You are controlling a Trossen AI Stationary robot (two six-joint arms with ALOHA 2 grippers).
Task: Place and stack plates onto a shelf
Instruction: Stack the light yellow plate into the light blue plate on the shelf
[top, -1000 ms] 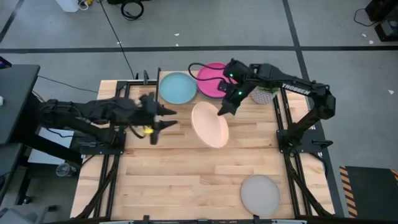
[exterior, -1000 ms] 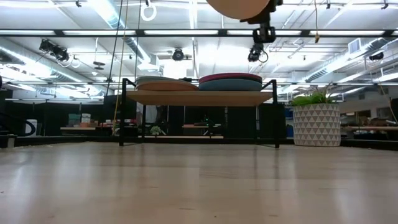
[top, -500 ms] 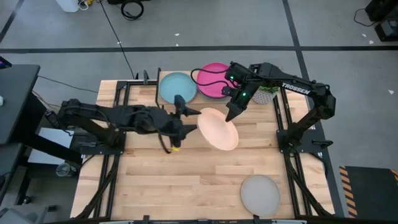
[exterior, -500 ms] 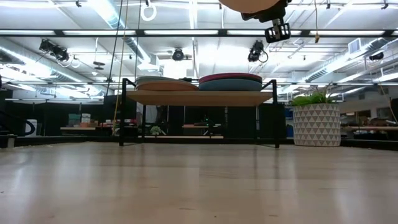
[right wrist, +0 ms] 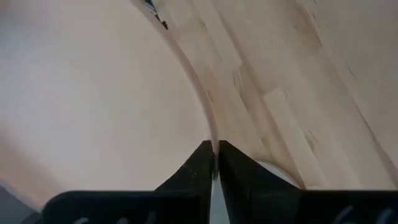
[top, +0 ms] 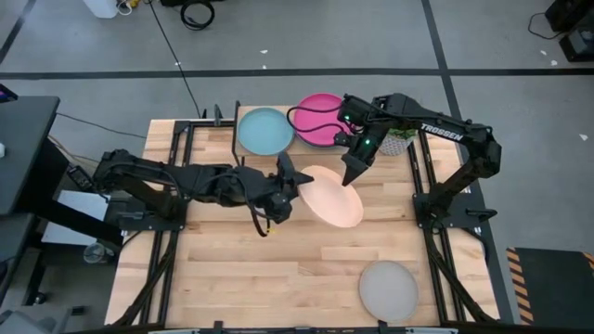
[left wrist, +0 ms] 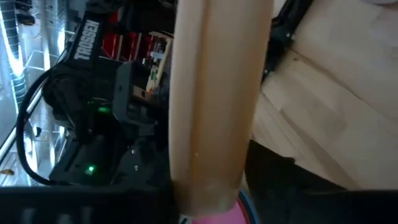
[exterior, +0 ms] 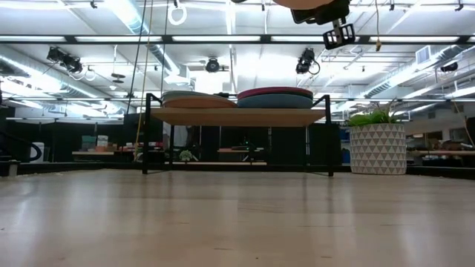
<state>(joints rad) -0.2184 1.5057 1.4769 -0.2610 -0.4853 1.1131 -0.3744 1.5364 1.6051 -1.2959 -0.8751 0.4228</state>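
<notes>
table centre: cream plate (top: 332,196) and both arms crowding it; grey plate (top: 389,289) sitting alone on front planks.

My slatted wooden table (top: 278,269) stands on a grey concrete floor (top: 371,37) crossed by a dark line. Beyond its far edge, long ceiling lights (exterior: 223,38) run over a dim hall. A white patterned planter (exterior: 377,148) sits near the far right corner.

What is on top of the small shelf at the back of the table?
Two piles of plates sit on the shelf: a light blue plate tops one, a magenta plate the other. The plates underneath show only as edges.
</notes>
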